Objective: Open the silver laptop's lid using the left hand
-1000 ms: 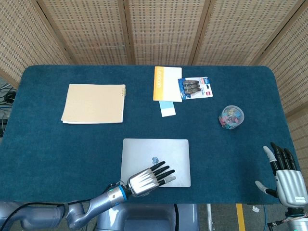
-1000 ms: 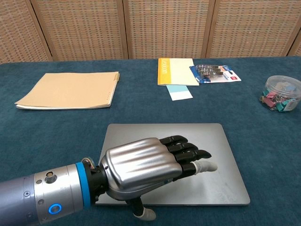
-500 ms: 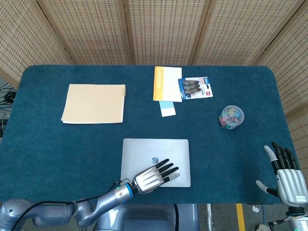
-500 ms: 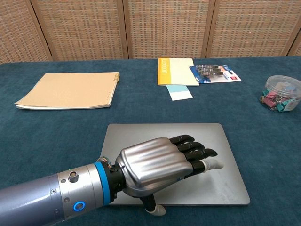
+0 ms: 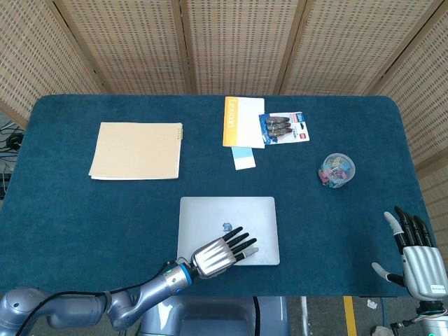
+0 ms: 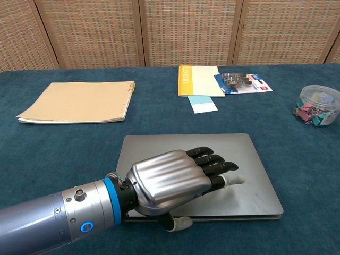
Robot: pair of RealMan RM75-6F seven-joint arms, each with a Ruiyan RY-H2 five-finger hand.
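The left hand now grips the flat silver laptop's front edge, thumb underneath, fingers flat on top. The lid's cracked open slightly. The right hand hasn't moved, fingers spread, holding nothing.

Woven screens — blue-covered table

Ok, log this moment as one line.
left hand: fingers on lid, thumb under front edge | silver laptop: lid cracked open | right hand: idle, open
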